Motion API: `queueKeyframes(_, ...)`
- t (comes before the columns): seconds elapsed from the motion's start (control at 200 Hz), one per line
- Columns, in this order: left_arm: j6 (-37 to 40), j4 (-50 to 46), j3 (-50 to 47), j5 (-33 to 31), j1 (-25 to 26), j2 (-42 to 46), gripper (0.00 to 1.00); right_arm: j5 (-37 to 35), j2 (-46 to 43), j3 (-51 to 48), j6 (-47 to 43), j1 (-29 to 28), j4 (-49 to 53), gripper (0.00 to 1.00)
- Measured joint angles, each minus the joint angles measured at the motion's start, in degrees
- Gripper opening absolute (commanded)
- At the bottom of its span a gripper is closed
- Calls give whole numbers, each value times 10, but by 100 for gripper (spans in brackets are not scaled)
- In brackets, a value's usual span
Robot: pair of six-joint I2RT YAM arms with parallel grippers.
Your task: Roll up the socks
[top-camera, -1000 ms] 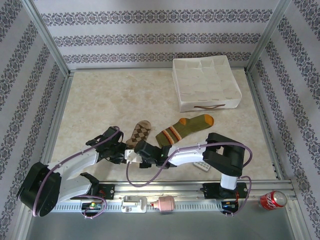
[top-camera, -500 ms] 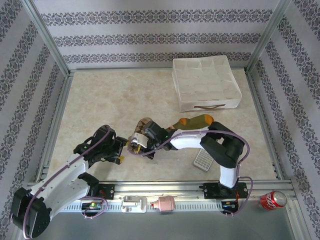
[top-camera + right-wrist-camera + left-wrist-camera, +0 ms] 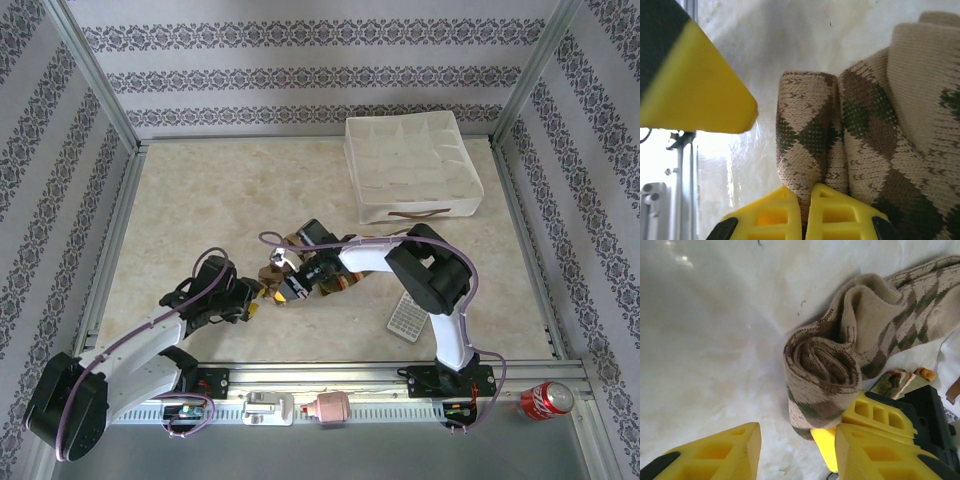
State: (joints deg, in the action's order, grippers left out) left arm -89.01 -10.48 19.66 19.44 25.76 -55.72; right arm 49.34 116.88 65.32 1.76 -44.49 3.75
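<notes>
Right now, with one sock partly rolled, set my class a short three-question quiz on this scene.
1. True or false: the argyle sock lies flat and fully unrolled.
2. The right arm's jaws are: A wide open; B closed on the argyle sock; C gripping a cup.
3. Fill in: the left arm's jaws, beside the roll, stand ___.
Key: 1 false, one end is rolled up; 2 B; 3 open.
</notes>
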Motion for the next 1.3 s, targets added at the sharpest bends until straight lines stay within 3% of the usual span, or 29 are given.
queueKeyframes(0.275,8,93,-11,0,0,-60,44,51,26,22,40,17,20,0)
queueKeyframes(0.645,16,131,-10,0,0,-96,41,93,60,66,64,31,77,0)
queueKeyframes(0.744,20,141,-6,0,0,-125,34,102,67,74,72,34,86,0)
queueKeyframes(0.919,23,136,17,0,0,-155,0,114,74,82,82,39,97,0)
queueKeyframes(0.994,26,117,28,2,0,-157,0,114,74,83,81,39,103,0)
queueKeyframes(1.169,21,45,54,14,1,-155,0,60,28,42,41,25,80,37)
queueKeyframes(1.299,11,-33,58,17,1,-121,0,-57,-101,-79,-6,-6,20,50)
